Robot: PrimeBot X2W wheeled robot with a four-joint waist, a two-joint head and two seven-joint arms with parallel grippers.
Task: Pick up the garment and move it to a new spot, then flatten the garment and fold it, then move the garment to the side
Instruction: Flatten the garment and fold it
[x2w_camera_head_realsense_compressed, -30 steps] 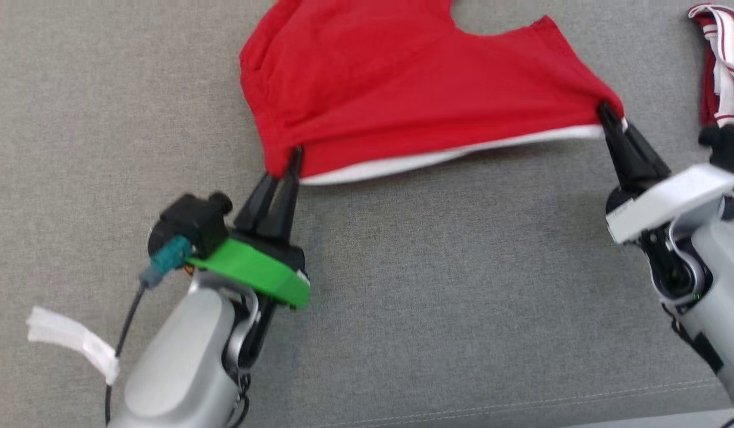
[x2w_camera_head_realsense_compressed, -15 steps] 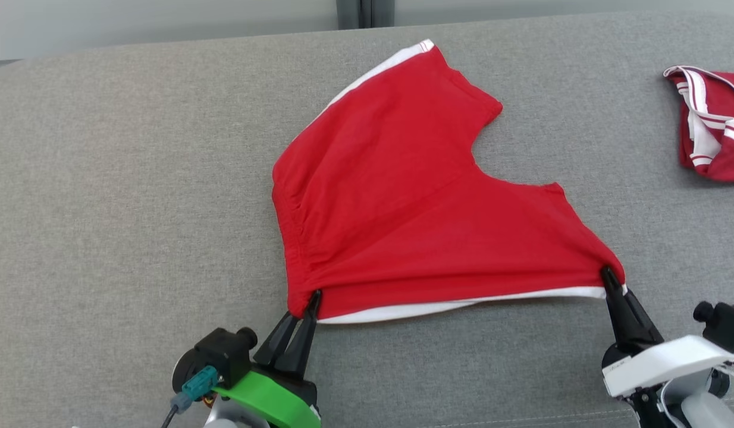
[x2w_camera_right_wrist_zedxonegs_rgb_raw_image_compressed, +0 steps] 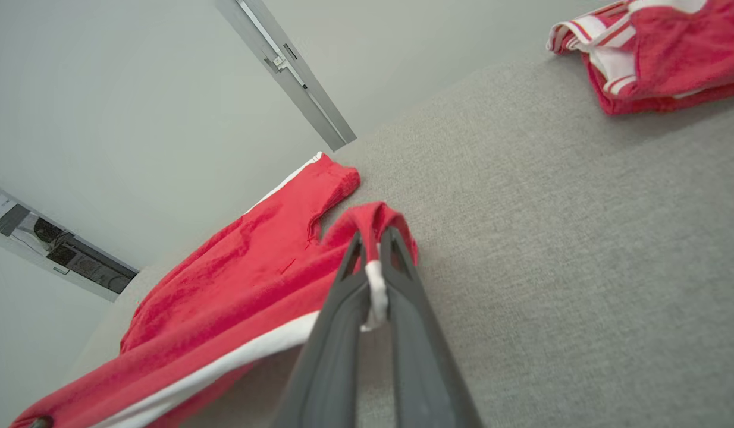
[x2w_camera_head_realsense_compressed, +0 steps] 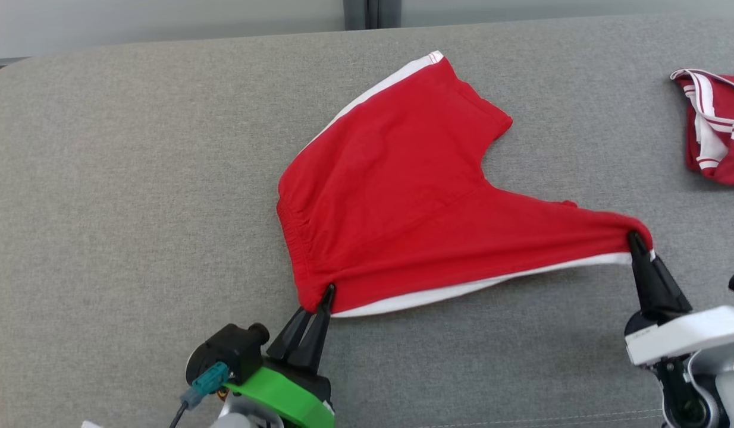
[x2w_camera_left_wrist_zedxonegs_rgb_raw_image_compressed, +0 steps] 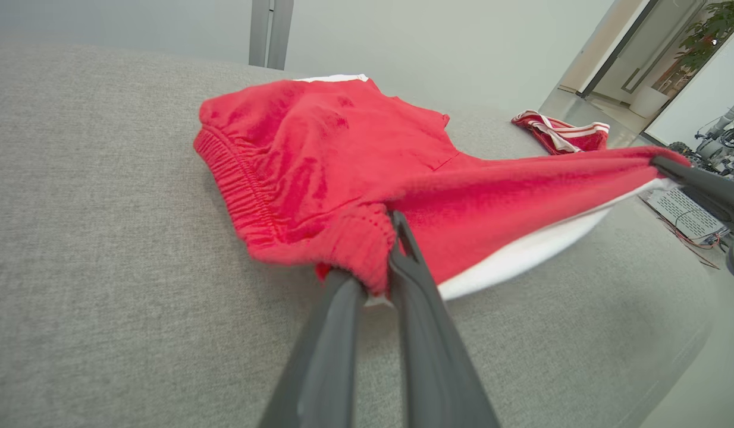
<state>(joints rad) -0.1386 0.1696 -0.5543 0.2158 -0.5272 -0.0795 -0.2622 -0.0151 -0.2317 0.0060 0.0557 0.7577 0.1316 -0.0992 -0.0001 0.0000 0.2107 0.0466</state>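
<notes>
Shorts (x2w_camera_head_realsense_compressed: 402, 196), red with white side stripe, stretch across the grey upholstered surface (x2w_camera_head_realsense_compressed: 135, 178); left gripper (x2w_camera_head_realsense_compressed: 326, 294) pinches the waistband corner, right gripper (x2w_camera_head_realsense_compressed: 636, 242) pinches the leg hem.

On the grey cushion (x2w_camera_head_realsense_compressed: 105, 208), bare fabric at left & along the near edge gives room to pass. The red shorts (x2w_camera_head_realsense_compressed: 402, 196), stretched btwn left gripper (x2w_camera_head_realsense_compressed: 328, 290) & right gripper (x2w_camera_head_realsense_compressed: 633, 238), block the centre. A 2nd red-and-white garment (x2w_camera_head_realsense_compressed: 715, 131) occupies far right, well apart.
</notes>
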